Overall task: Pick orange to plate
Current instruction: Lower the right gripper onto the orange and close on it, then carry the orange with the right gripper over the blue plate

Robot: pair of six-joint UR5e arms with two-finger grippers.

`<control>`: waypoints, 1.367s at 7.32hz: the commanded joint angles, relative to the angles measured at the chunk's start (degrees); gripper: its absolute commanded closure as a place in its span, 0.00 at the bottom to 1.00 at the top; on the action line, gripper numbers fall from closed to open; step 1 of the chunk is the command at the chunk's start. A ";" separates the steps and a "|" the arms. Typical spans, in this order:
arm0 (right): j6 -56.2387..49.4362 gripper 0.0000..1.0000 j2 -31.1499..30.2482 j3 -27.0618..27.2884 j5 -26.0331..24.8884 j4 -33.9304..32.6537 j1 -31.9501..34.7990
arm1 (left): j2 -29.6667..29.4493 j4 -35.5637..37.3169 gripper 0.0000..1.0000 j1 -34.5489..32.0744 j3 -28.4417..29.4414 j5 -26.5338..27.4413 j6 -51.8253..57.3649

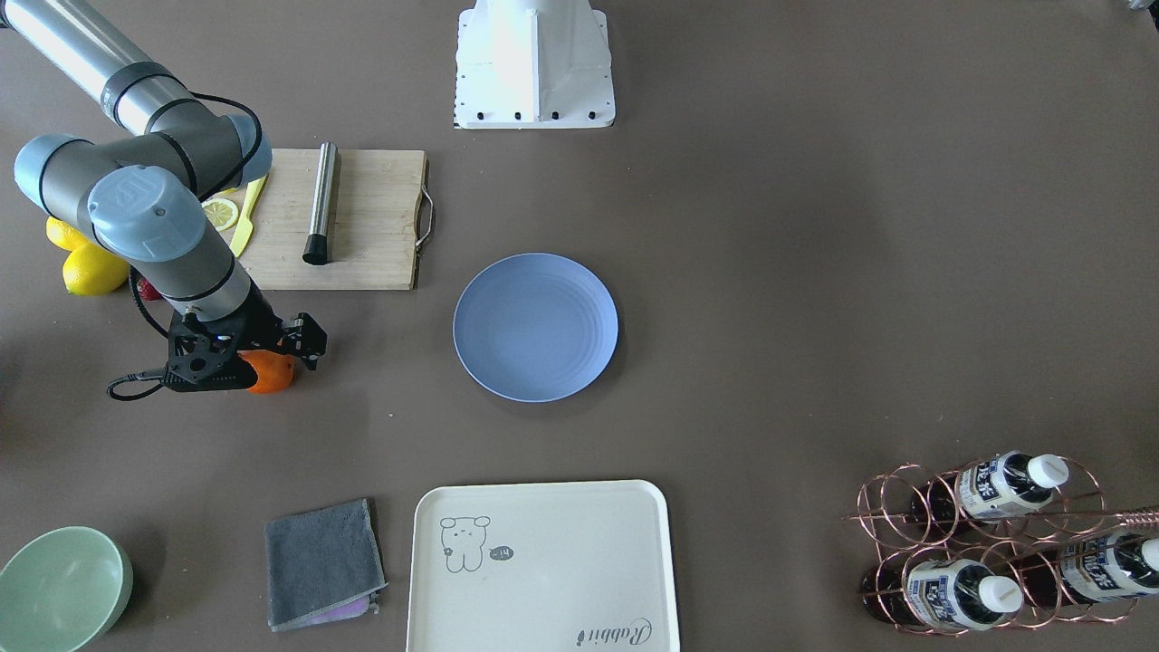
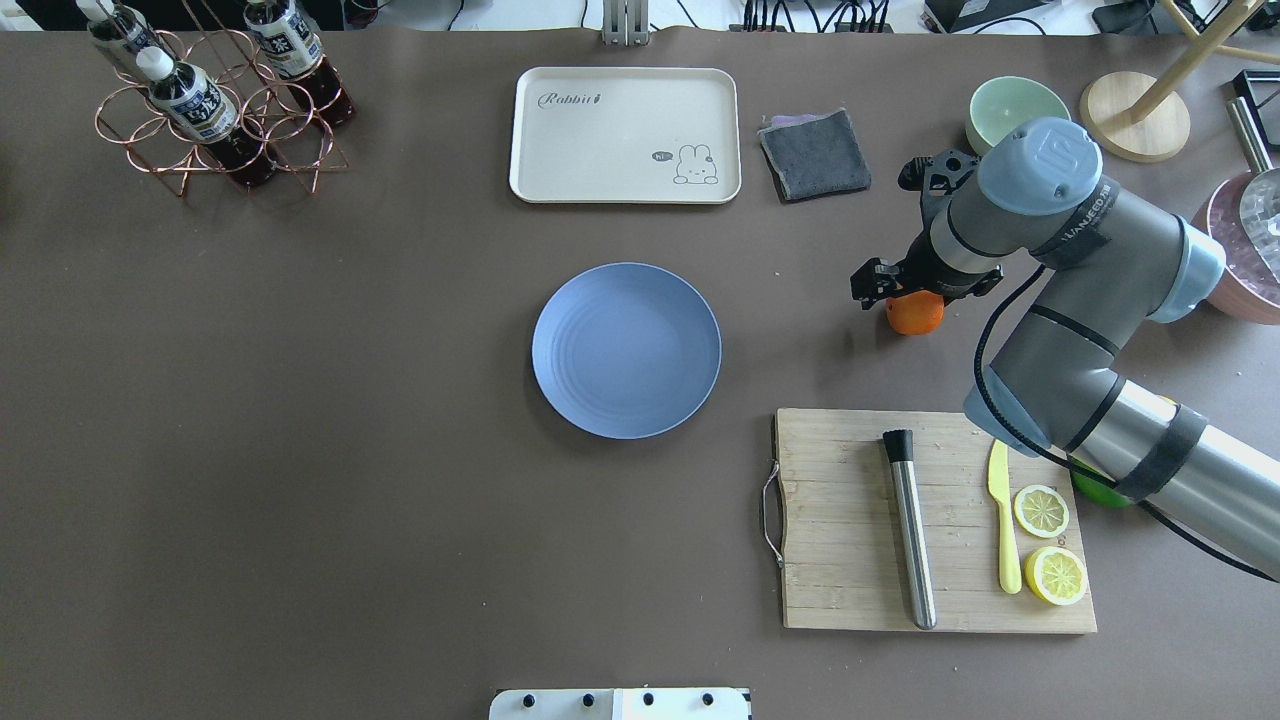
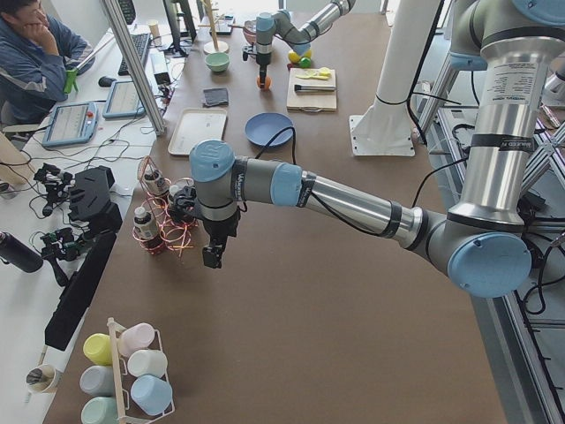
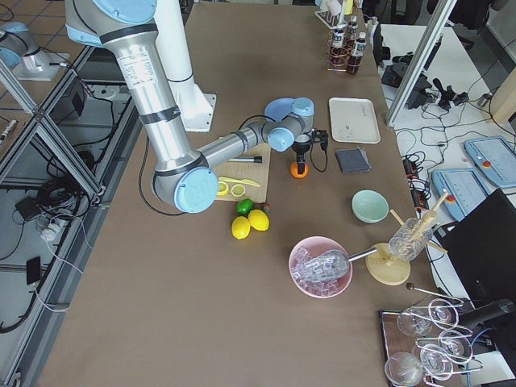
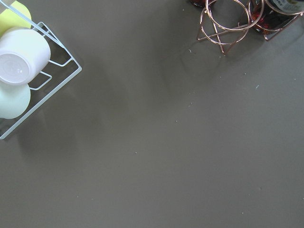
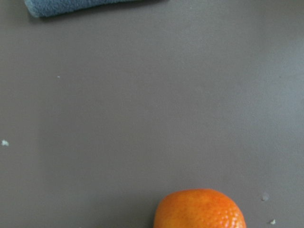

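Observation:
The orange rests on the brown table to the right of the blue-lavender plate as seen from overhead, a good distance from it. My right gripper hangs straight over the orange, low and open, one black finger standing clear of the fruit on its plate side. The right wrist view shows the orange at its bottom edge and no fingers. Nothing lies on the plate. Far off, my left gripper hovers over bare table by the bottle rack; whether it is open or shut cannot be told.
A wooden cutting board with a steel rod, a yellow knife and lemon slices lies near the robot. Whole lemons sit beside the right arm. A grey cloth, cream tray, green bowl and copper bottle rack line the far side.

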 commanded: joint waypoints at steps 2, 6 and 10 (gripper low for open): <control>-0.23 0.04 -0.29 -0.09 -0.34 0.06 -0.44 | -0.08 0.00 0.02 0.09 -0.04 0.00 0.00; 0.91 1.00 0.84 5.67 1.49 -4.55 1.83 | 0.09 -0.09 0.02 0.35 0.13 0.00 0.00; 28.01 1.00 19.70 3.02 -4.77 -13.65 -7.25 | 1.06 -0.09 0.02 0.53 0.14 0.00 0.00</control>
